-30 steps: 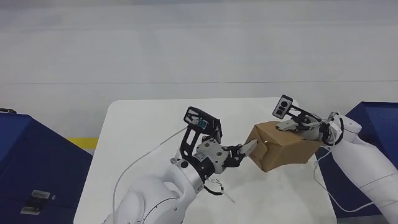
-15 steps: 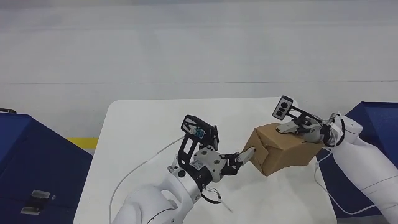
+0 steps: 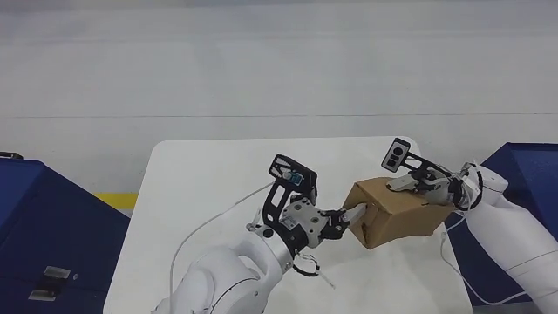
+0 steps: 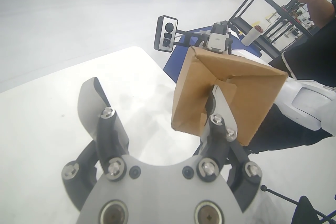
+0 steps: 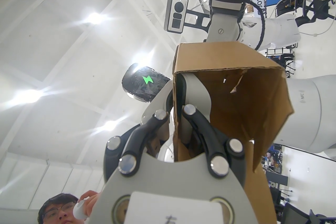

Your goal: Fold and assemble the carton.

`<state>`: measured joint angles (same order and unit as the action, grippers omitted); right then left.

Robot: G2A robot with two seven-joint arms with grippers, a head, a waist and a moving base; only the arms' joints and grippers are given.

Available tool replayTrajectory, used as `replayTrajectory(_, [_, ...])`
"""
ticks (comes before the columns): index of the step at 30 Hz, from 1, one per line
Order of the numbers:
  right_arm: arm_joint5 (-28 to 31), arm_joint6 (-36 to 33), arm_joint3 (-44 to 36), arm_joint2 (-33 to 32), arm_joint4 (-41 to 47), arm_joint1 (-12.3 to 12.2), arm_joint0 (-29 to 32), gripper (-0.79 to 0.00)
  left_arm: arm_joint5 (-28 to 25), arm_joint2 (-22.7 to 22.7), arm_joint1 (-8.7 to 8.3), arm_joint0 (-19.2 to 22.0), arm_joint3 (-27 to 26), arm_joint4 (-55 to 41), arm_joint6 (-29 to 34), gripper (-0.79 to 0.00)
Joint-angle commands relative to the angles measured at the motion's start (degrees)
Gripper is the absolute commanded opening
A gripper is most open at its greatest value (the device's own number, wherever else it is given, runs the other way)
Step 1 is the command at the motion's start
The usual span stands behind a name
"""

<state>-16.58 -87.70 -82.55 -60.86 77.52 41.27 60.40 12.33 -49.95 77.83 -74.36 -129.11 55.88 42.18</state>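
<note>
A brown carton (image 3: 401, 209) is held in the air above the right end of the white table (image 3: 200, 192). My left gripper (image 3: 353, 218) is at its near end, open. One finger (image 4: 219, 104) lies against the folded end flaps of the carton (image 4: 244, 93); the other finger (image 4: 89, 101) hangs free over the table. My right gripper (image 3: 414, 183) sits at the carton's far top edge. It is shut on a side wall of the carton (image 5: 236, 62), with one finger (image 5: 195, 93) inside the open end and the other outside.
A thin white cable (image 3: 218, 214) trails across the table behind the left arm. Blue panels stand beside the table on the left (image 3: 44, 218) and the right (image 3: 532, 161). The carton is held above the table, close to its right edge.
My left arm has shifted right, toward the carton, with its finger against the end flaps. The carton has moved slightly right. The right gripper has kept its hold.
</note>
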Motion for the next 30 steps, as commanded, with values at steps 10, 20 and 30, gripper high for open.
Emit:
replayTrajectory(10, [-0.2,0.2,0.2,-0.4,-0.3,0.3,0.0,-0.785,0.2,0.6,0.53,1.8,1.5,-1.7,0.6,-0.129])
replayTrajectory(20, [-0.3,0.3,0.8,-0.6,-0.1,0.4,-0.1,-0.785,-0.6,-4.0,-0.28,-2.8,-5.0,-2.5,0.3,-0.123])
replayTrajectory(30, [2.1,2.9,1.6,-2.2,-0.2,0.5,-0.6,-0.785,-6.4,-8.9,-0.91,-8.8,-5.5,-8.2,-10.1,0.000])
